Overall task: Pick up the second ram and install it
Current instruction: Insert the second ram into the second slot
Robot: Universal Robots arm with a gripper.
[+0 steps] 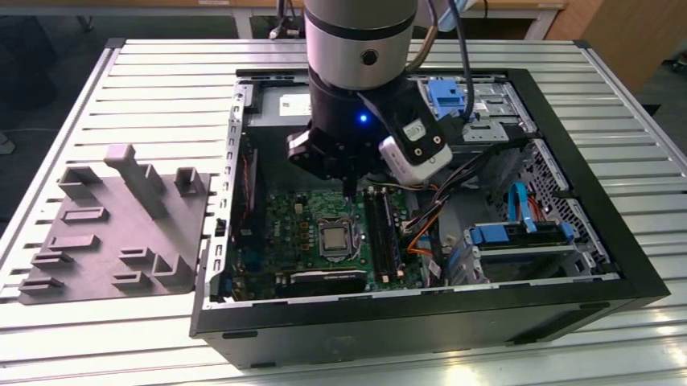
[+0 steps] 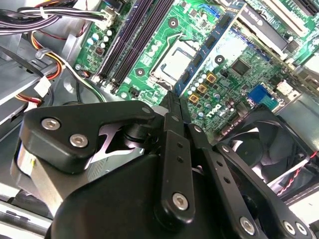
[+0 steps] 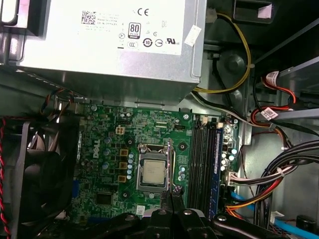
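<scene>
My gripper hangs inside the open computer case, above the green motherboard near the processor socket. Its two thin black fingers are pressed together, with a thin ram stick held between them in both wrist views, where the gripper shows over the board. The long black ram sockets lie just to the exterior view's right of the fingers. The second ram is the stick between the fingers.
A grey moulded fixture lies on the slatted table at the exterior view's left of the case. Inside the case are a silver power supply, a black fan, bundled cables and blue drive brackets.
</scene>
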